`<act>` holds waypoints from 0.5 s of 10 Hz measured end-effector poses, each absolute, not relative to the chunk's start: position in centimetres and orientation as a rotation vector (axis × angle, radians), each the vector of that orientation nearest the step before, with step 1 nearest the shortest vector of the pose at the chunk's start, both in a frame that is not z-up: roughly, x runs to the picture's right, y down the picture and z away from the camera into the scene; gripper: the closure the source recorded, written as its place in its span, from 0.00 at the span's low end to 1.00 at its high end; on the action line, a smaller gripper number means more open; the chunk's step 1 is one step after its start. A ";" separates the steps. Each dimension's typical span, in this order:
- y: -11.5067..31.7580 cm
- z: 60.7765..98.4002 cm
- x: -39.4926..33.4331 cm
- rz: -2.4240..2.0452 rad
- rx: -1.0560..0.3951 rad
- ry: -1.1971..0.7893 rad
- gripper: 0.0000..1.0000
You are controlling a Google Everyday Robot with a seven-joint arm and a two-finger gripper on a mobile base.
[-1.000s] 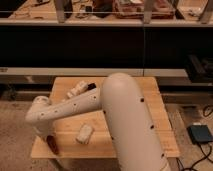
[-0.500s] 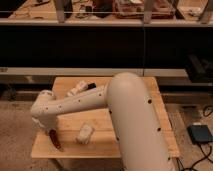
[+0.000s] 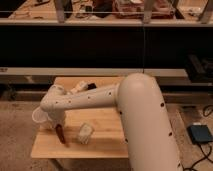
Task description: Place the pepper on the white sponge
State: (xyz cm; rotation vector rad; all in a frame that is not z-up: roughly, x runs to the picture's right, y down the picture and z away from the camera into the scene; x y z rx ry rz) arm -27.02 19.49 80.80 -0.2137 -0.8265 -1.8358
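Note:
A slim dark red pepper point(image 3: 61, 134) hangs nearly upright over the left part of the wooden table point(image 3: 107, 145), its tip close to the top. My gripper point(image 3: 58, 126) sits right above it and is shut on the pepper's upper end. The white sponge point(image 3: 85, 133), a small off-white block, lies flat on the table a short way to the right of the pepper, with a gap between them. My white arm reaches in from the right and covers much of the table's middle.
A white plastic cup point(image 3: 39, 116) stands at the table's left edge, just behind and left of the gripper. A pale lumpy object with a black piece point(image 3: 83, 87) lies at the back of the table. Dark shelving runs behind, and a grey pedal point(image 3: 201, 134) lies on the floor at right.
The gripper has carried the pepper a little to the right, from near the table's left front corner toward the sponge. The sponge and cup have not moved.

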 end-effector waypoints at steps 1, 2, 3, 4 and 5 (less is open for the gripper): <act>19.6 81.0 -26.6 -1.828 -0.219 -0.833 0.90; 19.8 81.3 -26.2 -1.820 -0.225 -0.842 0.90; 19.8 81.5 -25.8 -1.812 -0.229 -0.846 0.90; 19.7 81.7 -25.3 -1.805 -0.232 -0.847 0.90; 19.4 81.7 -25.0 -1.805 -0.234 -0.845 0.90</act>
